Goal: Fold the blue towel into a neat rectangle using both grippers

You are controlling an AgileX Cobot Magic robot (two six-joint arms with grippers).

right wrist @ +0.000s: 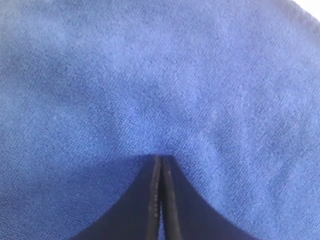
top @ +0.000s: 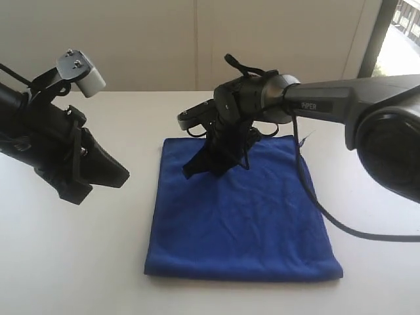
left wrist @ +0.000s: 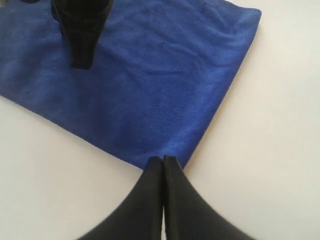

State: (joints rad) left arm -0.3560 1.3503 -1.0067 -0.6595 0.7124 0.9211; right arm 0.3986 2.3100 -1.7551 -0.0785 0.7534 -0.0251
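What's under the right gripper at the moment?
The blue towel, lying flat on the white table; the right gripper, jaws shut, points down at its far half. Whether the tips touch the towel is unclear; the table beneath it is covered.

1. Exterior view: bright daylight, window [top: 407,26] overexposed; table [top: 72,262] pale, slightly washed.
2. Soft shadows only, faint on blue towel [top: 243,223].
3. Wrist views evenly lit; nearest black fingers [left wrist: 145,210] featureless, soft-edged.

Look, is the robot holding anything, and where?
Nothing is held. The left gripper is shut beside the blue towel; the right gripper is shut over it, with no cloth pinched.
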